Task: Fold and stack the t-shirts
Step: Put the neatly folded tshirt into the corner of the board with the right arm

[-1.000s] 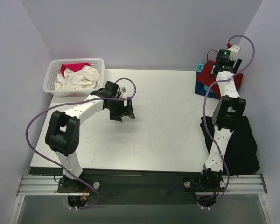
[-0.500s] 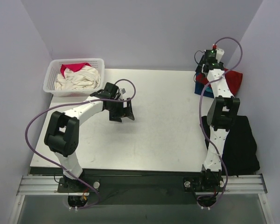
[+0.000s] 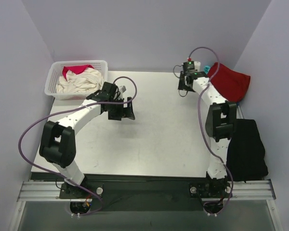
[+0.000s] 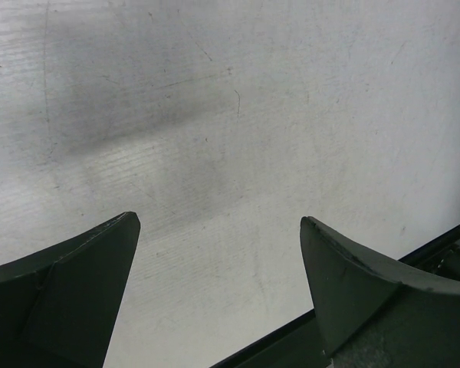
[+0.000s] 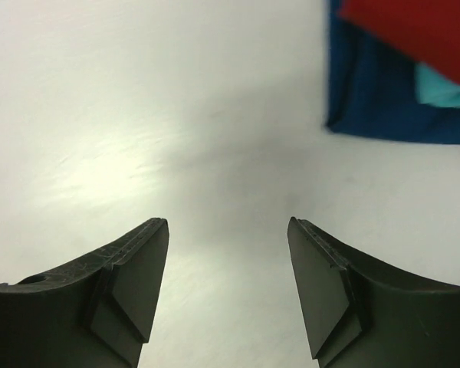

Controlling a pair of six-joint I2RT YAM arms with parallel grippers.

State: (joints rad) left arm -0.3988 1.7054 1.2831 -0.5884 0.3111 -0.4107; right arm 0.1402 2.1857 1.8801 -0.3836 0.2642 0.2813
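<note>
The white basket (image 3: 52, 86) sits at the ten o'clock corner of the desk (image 3: 159, 144). It holds a crumpled cream t-shirt (image 3: 79, 83), with a pink-red t-shirt (image 3: 76, 70) bunched behind it toward twelve. My left fingers (image 3: 124, 111) hang near the basket's four o'clock side, spread wide with nothing between them. My left wrist camera shows only bare desk beneath them. My right fingers (image 3: 183, 83) are out near the far edge at about one o'clock, parted and empty, over bare desk. The stack lies just to their three o'clock side. It has a navy blue t-shirt (image 5: 368, 100) at the bottom, a turquoise t-shirt (image 5: 445, 86) peeking out, and a dark red t-shirt (image 3: 229, 82) lying loosely on top. At four o'clock a dark cloth (image 3: 248, 149) hangs over the desk's right edge beside my right arm.
</note>
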